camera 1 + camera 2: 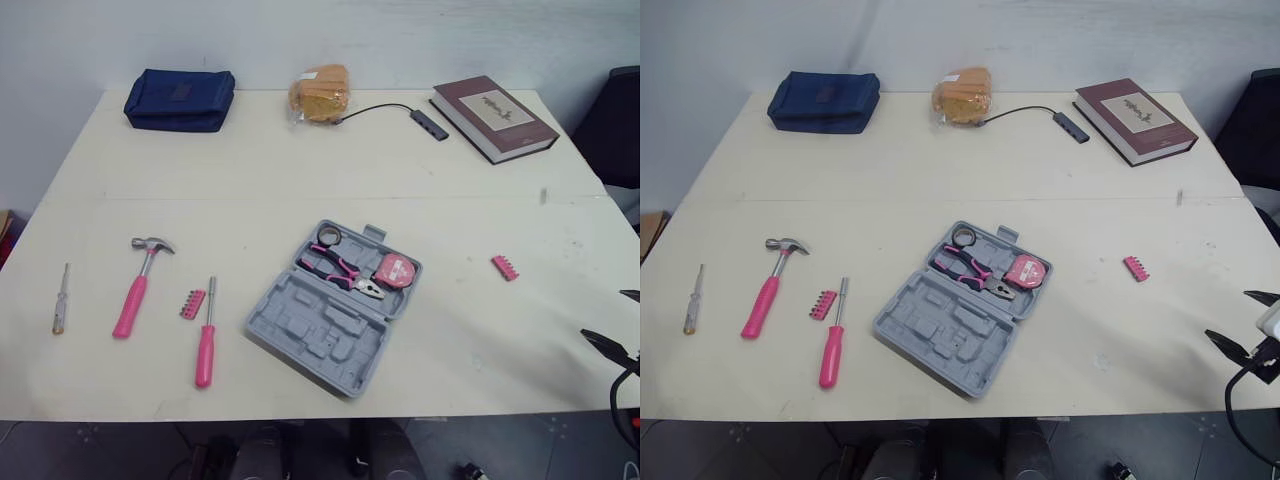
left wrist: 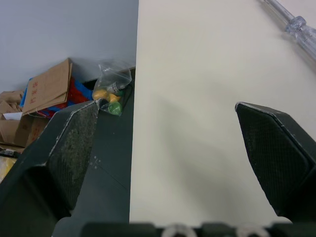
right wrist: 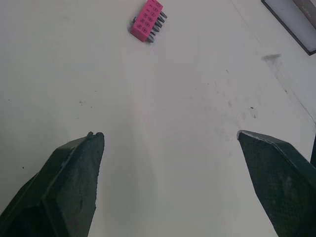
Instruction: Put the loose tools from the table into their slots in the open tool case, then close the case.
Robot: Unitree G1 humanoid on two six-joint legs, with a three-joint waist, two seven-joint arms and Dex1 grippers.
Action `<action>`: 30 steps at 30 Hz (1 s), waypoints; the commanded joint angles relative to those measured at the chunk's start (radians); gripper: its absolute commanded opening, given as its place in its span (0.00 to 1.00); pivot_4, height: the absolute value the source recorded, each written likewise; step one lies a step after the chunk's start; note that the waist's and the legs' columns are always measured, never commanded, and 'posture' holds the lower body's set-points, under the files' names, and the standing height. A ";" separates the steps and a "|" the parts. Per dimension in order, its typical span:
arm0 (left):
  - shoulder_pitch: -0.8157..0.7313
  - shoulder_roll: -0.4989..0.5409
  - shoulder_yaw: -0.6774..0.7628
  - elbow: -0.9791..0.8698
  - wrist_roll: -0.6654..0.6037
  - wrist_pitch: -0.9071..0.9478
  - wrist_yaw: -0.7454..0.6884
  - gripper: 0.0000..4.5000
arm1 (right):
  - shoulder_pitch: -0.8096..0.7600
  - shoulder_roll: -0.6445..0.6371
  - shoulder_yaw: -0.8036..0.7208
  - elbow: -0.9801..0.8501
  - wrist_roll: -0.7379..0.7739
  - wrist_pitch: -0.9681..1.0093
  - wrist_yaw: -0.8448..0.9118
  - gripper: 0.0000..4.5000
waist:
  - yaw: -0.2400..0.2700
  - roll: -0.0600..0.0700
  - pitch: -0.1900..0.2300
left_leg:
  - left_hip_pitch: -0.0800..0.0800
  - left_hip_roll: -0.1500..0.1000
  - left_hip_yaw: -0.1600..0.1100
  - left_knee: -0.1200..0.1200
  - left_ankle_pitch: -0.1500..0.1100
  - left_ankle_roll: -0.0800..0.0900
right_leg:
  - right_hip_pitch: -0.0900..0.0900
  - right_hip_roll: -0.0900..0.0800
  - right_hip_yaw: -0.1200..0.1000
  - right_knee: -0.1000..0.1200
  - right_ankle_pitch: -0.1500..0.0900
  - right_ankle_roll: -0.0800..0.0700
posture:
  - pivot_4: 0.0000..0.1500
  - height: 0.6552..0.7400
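The left claw [image 2: 167, 108] is released over the table [image 2: 197, 74] edge; the right claw [image 3: 169, 134], also released, is near pink bits [image 3: 146, 20]. The case [image 1: 310, 325] lies open.

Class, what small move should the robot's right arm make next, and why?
Probably ease the open right tool forward toward the pink bit holder: it lies loose on the table just ahead of that tool, well right of the open case, not yet slotted.

The tool case [image 1: 300, 318] looks matt grey plastic, the table [image 1: 300, 170] smooth and matt.
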 commanded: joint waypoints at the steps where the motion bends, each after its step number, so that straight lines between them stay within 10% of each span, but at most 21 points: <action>1: 0.027 -0.017 0.065 -0.127 -0.096 0.105 -0.036 0.99 | -0.035 0.002 -0.023 0.033 0.037 0.015 -0.002 1.00 | -0.001 0.000 0.000 | 0.000 0.000 0.000 0.000 0.000 0.000 | 0.000 0.000 0.000 0.000 0.000 0.000 | 1.00 1.00; 19: 0.100 -0.206 0.125 -1.006 -0.255 0.586 0.048 0.99 | -0.237 0.185 0.129 -0.220 0.232 0.144 0.135 1.00 | 0.009 0.000 0.000 | -0.002 0.004 0.001 0.012 -0.001 0.001 | 0.000 0.002 0.002 0.004 0.000 0.000 | 1.00 1.00; 30: -0.234 -0.160 -0.395 -1.125 -0.135 0.613 -0.139 0.88 | -0.022 0.243 0.318 -0.655 0.207 0.439 0.028 1.00 | 0.031 0.001 -0.001 | -0.003 0.003 0.001 0.013 -0.001 0.001 | 0.000 0.008 0.002 0.005 0.000 0.000 | 1.00 1.00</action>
